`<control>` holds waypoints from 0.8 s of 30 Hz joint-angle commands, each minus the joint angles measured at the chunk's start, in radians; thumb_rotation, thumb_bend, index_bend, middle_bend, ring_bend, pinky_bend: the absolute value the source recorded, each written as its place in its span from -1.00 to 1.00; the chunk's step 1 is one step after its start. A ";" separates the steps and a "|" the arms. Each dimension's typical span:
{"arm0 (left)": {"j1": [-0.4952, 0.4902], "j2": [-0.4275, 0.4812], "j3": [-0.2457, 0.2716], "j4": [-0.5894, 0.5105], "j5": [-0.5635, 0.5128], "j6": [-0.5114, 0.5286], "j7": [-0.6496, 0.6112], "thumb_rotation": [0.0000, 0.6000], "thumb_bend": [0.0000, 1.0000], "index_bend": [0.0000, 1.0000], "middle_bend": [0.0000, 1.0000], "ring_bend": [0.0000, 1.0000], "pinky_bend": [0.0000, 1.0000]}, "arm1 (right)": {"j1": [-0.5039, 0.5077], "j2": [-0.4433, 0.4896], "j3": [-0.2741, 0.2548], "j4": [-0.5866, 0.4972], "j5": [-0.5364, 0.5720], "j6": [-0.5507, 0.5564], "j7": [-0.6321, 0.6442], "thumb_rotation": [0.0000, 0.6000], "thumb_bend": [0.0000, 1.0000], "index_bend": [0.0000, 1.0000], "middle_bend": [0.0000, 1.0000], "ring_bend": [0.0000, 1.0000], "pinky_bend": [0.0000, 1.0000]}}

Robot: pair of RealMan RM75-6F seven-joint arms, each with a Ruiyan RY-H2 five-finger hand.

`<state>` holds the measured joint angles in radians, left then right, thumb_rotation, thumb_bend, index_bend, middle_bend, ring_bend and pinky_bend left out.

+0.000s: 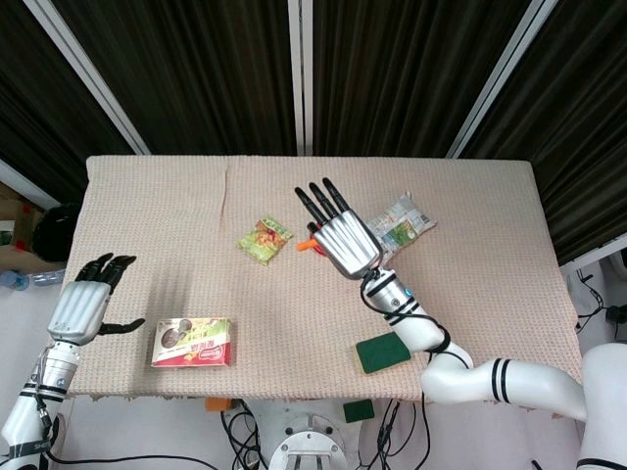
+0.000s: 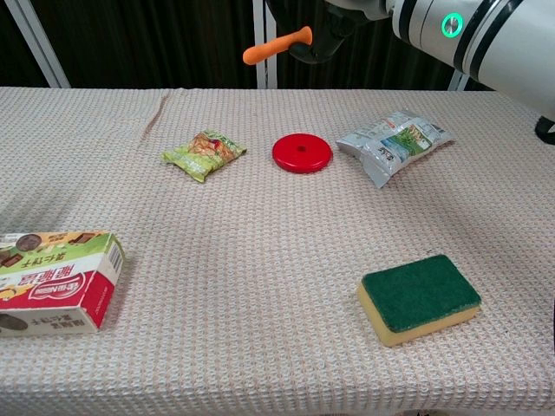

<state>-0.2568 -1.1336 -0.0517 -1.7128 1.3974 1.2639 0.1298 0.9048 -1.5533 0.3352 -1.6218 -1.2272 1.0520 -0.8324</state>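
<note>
Right hand [image 1: 345, 240]: held the orange carrot [image 2: 277, 44], fingers otherwise spread.
Carrot: aloft, long axis level, above red disc [image 2: 302, 153] on worktop [image 2: 260, 286].
Left hand [image 1: 83, 299]: open, empty, well apart.

Lab: cloth-covered table [image 1: 490, 196], dark curtains [image 1: 196, 69], floor cables [image 1: 392, 421].

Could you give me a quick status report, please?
Right hand holds orange stick above red disc. Left hand open, idle by box. Nothing in the way.
</note>
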 commanded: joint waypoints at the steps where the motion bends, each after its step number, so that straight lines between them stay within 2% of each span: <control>1: -0.005 -0.001 -0.002 0.002 -0.001 -0.005 0.002 0.61 -0.87 -0.77 -0.77 -0.89 -0.73 | 0.000 0.003 -0.007 -0.004 0.009 0.009 0.004 1.00 -0.28 0.20 -1.00 -1.00 -1.00; 6: -0.022 -0.005 -0.010 0.008 0.018 -0.009 -0.011 0.61 -0.87 -0.75 -0.77 -0.89 -0.73 | -0.003 0.000 -0.025 -0.002 0.009 0.026 0.020 1.00 -0.28 0.21 -1.00 -1.00 -1.00; 10: -0.065 -0.033 -0.028 0.037 0.092 -0.017 -0.122 0.98 -0.84 -0.64 -0.69 -0.84 -0.71 | -0.002 0.008 -0.035 -0.013 -0.001 0.039 0.021 1.00 -0.28 0.21 -1.00 -1.00 -1.00; 11: -0.079 -0.044 -0.033 0.050 0.116 -0.017 -0.154 1.00 -0.83 -0.61 -0.66 -0.80 -0.69 | -0.001 0.011 -0.037 -0.018 -0.003 0.041 0.019 1.00 -0.28 0.21 -1.00 -1.00 -1.00; 13: -0.112 -0.081 -0.054 0.082 0.155 -0.009 -0.217 1.00 -0.78 -0.50 -0.54 -0.67 -0.53 | 0.000 0.019 -0.039 -0.029 -0.006 0.047 0.013 1.00 -0.28 0.21 -1.00 -1.00 -1.00; 16: -0.160 -0.154 -0.093 0.128 0.186 0.008 -0.246 1.00 -0.69 -0.36 -0.38 -0.49 -0.28 | -0.002 0.026 -0.044 -0.040 -0.002 0.055 0.009 1.00 -0.28 0.21 -1.00 -1.00 -1.00; 19: -0.210 -0.230 -0.127 0.152 0.160 -0.019 -0.327 1.00 -0.65 -0.24 -0.24 -0.32 -0.11 | -0.005 0.028 -0.049 -0.043 0.004 0.063 0.010 1.00 -0.28 0.21 -1.00 -1.00 -1.00; 22: -0.259 -0.262 -0.148 0.140 0.106 -0.101 -0.412 1.00 -0.60 -0.23 -0.23 -0.31 -0.10 | -0.004 0.028 -0.051 -0.043 0.006 0.069 0.013 1.00 -0.28 0.21 -1.00 -1.00 -1.00; 24: -0.284 -0.275 -0.158 0.137 0.079 -0.140 -0.426 1.00 -0.58 -0.23 -0.23 -0.31 -0.10 | -0.003 0.028 -0.052 -0.044 0.007 0.072 0.013 1.00 -0.28 0.21 -1.00 -1.00 -1.00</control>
<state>-0.4807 -1.3572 -0.1749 -1.5847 1.5229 1.1947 -0.2285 0.9017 -1.5248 0.2834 -1.6661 -1.2206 1.1238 -0.8192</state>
